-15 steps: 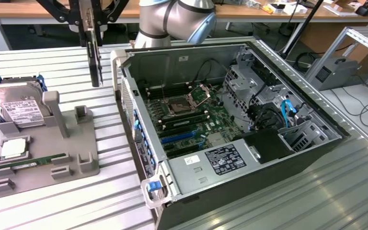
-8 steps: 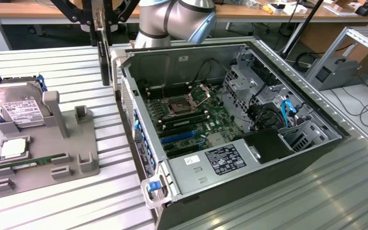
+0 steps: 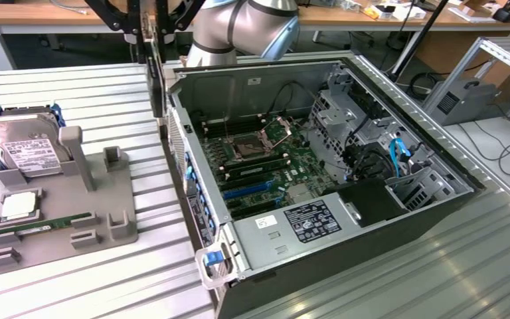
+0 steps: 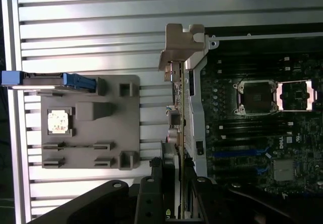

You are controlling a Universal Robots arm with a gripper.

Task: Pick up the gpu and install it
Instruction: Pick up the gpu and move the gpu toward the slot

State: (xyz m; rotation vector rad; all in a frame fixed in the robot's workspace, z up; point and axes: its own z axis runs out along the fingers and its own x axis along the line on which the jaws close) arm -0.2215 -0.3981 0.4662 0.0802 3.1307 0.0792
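The gpu (image 3: 157, 73) hangs edge-on from my gripper (image 3: 153, 26), a thin dark card at the left wall of the open computer case (image 3: 273, 239). In the wrist view the gpu (image 4: 176, 108) runs away from my gripper (image 4: 174, 183), which is shut on the card's edge. Its silver bracket (image 4: 184, 40) is at the far end. The card sits over the case's side wall, between the grey fixture tray and the motherboard (image 4: 252, 133). Blue expansion slots (image 3: 246, 189) lie on the motherboard.
A grey fixture tray (image 3: 104, 226) lies at the exterior view's left, carrying a hard drive (image 3: 24, 143), a processor chip (image 3: 18, 207) and a green memory stick (image 3: 47, 226). The case holds the open processor socket (image 3: 250, 141), cables and drive cages (image 3: 414, 186). The table is ribbed metal.
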